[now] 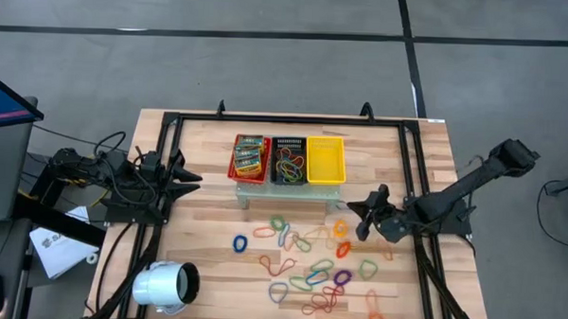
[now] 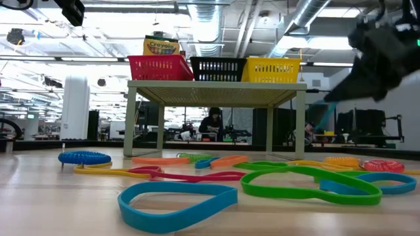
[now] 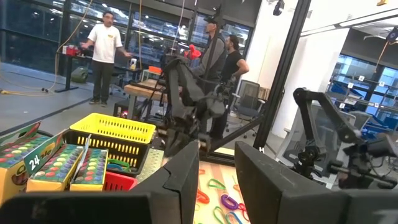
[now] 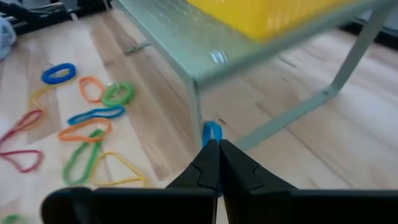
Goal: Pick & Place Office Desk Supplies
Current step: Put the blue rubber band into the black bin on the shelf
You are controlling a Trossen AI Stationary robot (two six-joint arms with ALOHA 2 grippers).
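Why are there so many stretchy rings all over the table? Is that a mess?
Yes, it looks scattered: the rubber bands lie loose on the wooden table below the three baskets, though only the black one holds any.

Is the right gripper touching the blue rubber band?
Touching. The right wrist view shows the right gripper shut on the blue rubber band, which sticks out from between its fingertips.

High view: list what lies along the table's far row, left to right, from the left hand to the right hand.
Left hand → red basket → black basket → yellow basket → right hand, shut on a blue band.
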